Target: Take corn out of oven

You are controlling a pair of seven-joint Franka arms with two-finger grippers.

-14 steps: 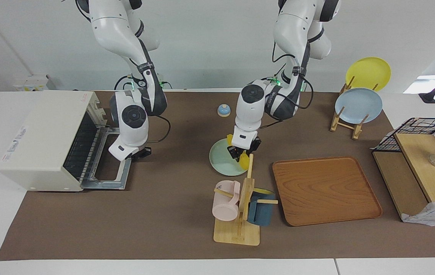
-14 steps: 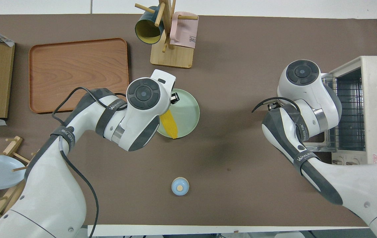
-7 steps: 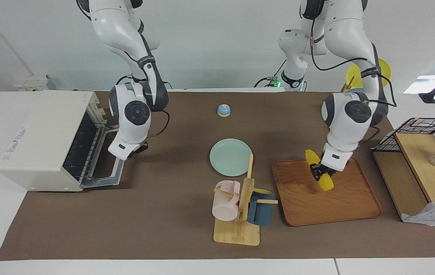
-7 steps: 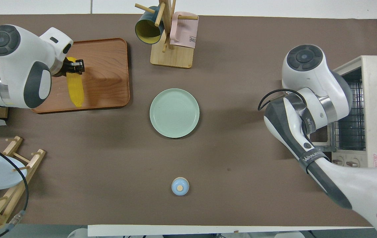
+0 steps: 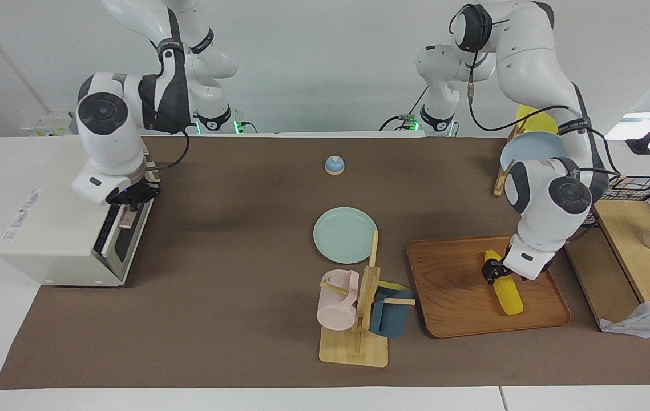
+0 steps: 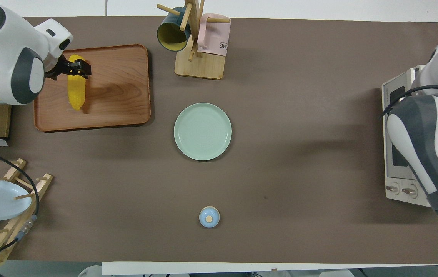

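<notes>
Setting corn (image 5: pixel 505 291) on tray (image 5: pixel 456 308); left end effector (image 5: pixel 499 272) opening to release it. Next: move left arm away. Right end effector (image 5: pixel 129 201) at oven (image 5: pixel 56 228) door, grip unclear.

Bright even overhead light, soft arm shadows on mat (image 5: pixel 233 274), sharp focus

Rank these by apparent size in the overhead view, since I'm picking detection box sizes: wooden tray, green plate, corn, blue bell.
1. Wooden tray, clearly largest.
2. Green plate.
3. Corn, lying on the tray, partly hidden by the left hand.
4. Blue bell, smallest.
</notes>
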